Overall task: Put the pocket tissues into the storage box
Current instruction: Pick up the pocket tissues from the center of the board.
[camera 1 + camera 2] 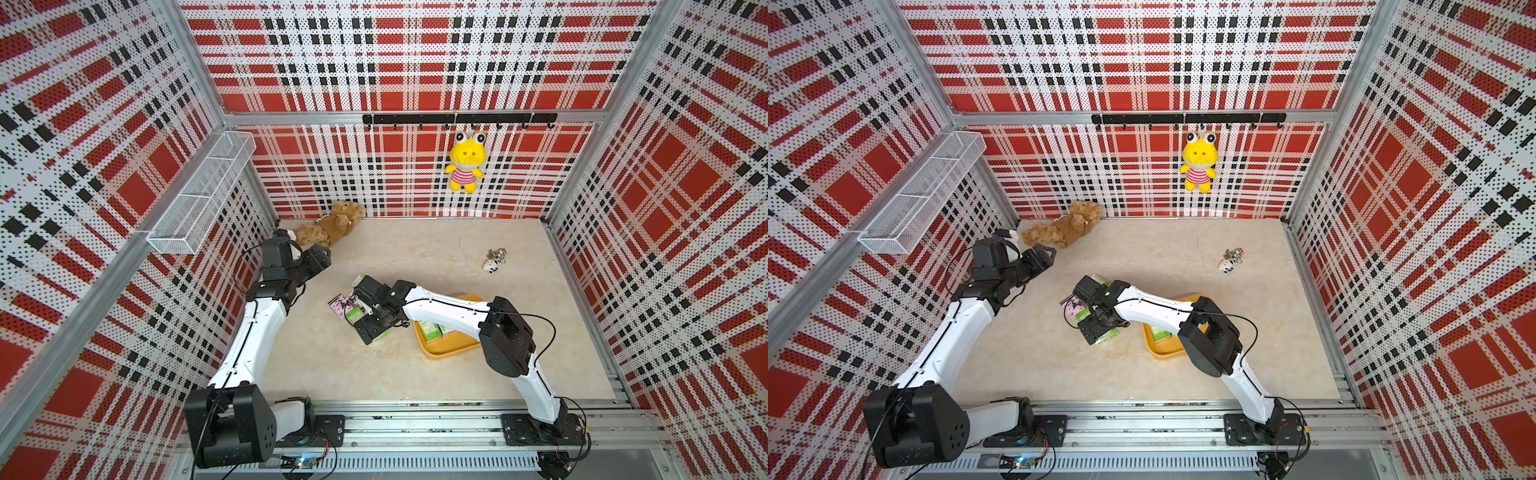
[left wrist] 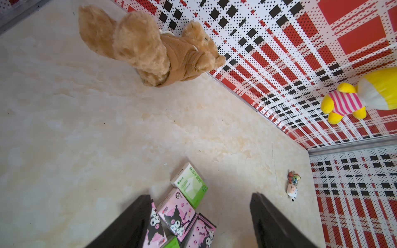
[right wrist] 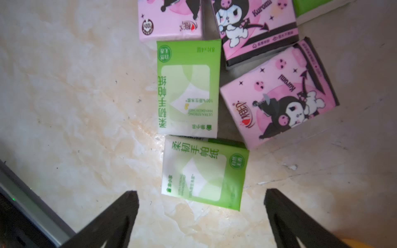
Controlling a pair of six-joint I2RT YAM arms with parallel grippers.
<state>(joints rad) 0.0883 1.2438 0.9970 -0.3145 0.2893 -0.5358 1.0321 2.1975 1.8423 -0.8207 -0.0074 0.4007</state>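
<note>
**Robot arm poised over loose tissue packs beside a yellow box**

Red, white and black plaid walls (image 1: 415,62) enclose a pale marble-look table (image 1: 415,374). Two white-and-black robot arms reach in from the near edge.

The left arm is drawn back to the far left. Its gripper (image 1: 1044,254) is spread open and empty, probably parked there to keep clear. The right arm stretches toward the middle of the table. Its gripper (image 3: 201,192) points down with its jaws wide apart and nothing between them. It hangs over a green pack (image 3: 204,171), seemingly lined up to straddle it for a pick.

A white wire basket (image 1: 199,199) is fixed to the left wall.

The storage box (image 1: 436,353), a shallow yellow tray, sits right of centre, partly hidden under the right arm. At least two green packs (image 1: 430,330) already lie inside it.

A brown teddy bear (image 1: 332,228) lies at the far left. A yellow frog toy (image 1: 465,162) hangs on the far wall.

Several pocket tissues lie loose on the table just left of the box, a short carry away. This cluster is green packs and three pink packs (image 3: 279,96), close together, some touching.

A small keychain toy (image 1: 492,266) lies apart, far right.
</note>
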